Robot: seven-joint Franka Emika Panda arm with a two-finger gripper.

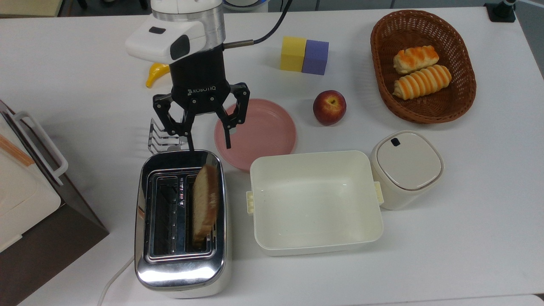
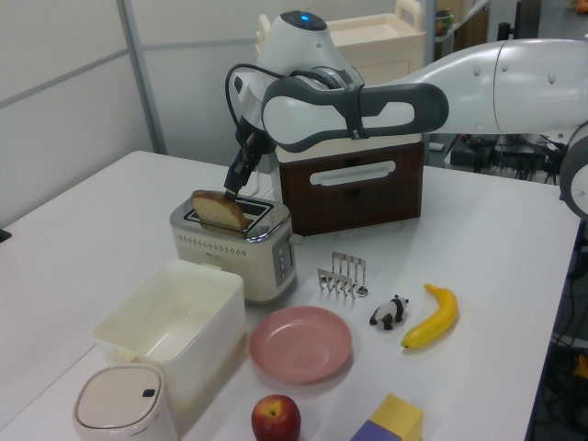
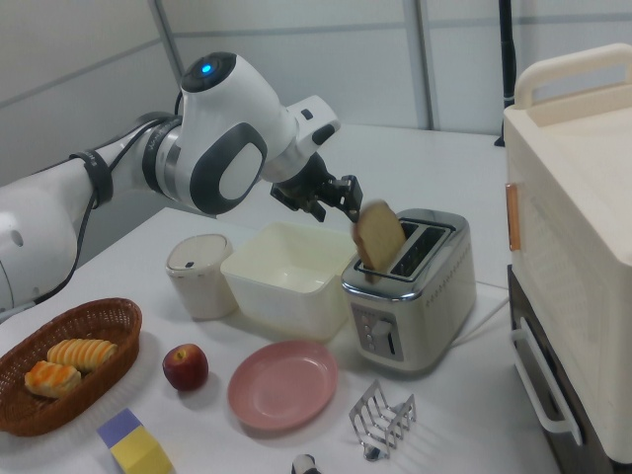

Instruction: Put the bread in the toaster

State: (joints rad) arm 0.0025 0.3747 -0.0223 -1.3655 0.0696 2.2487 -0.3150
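The bread (image 1: 205,204) is free of the gripper and sits in the chrome toaster's right-hand slot in the top view. It leans, and its rounded top sticks out above the slot (image 2: 219,209) (image 3: 380,237). My gripper (image 1: 210,144) hangs open just behind the toaster's back end, fingers spread wide with nothing between them. In the left view the gripper (image 2: 237,179) is just above the bread, over the toaster (image 2: 234,248). The right view has the gripper (image 3: 341,202) just left of the tilted slice above the toaster (image 3: 415,316).
A pink plate (image 1: 259,131) and wire toast rack (image 1: 163,136) lie beside the gripper. A cream tub (image 1: 316,199) stands right of the toaster, then a lidded pot (image 1: 406,168). Apple (image 1: 329,107), blocks (image 1: 304,55), banana (image 1: 157,72), roll basket (image 1: 423,66) and a brown cabinet (image 1: 25,204) surround them.
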